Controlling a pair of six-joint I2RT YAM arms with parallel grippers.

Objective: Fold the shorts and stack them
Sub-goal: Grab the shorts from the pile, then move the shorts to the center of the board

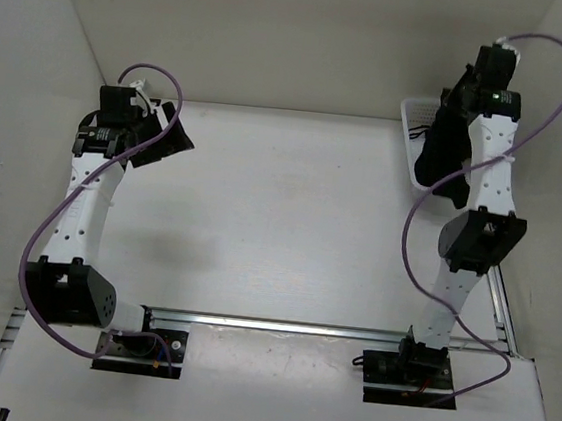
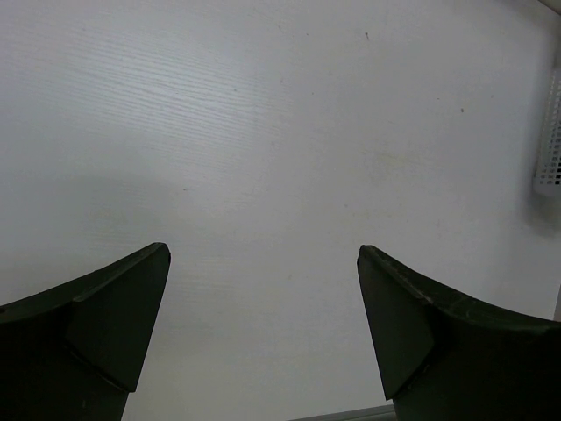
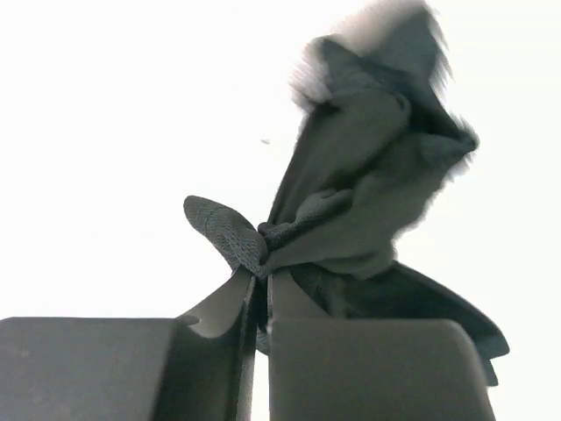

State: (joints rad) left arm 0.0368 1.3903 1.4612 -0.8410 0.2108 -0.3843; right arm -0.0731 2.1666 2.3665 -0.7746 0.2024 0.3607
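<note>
Right end effector (image 3: 261, 274) clamped tight on bunched fold of shorts (image 3: 368, 202). Cloth hangs crumpled, partly blurred, over white mesh basket (image 1: 413, 116) at far right corner of tabletop (image 1: 280, 220). Right arm stretched forward, wrist raised above basket. Left end effector (image 2: 263, 263) spread wide, hovering over white wood-grain surface at far left; left arm bent at elbow. White walls (image 1: 279, 39) close in three sides. Purple cables (image 1: 41, 246) loop along both arms. Metal rail (image 1: 279, 325) runs between bases.
</note>
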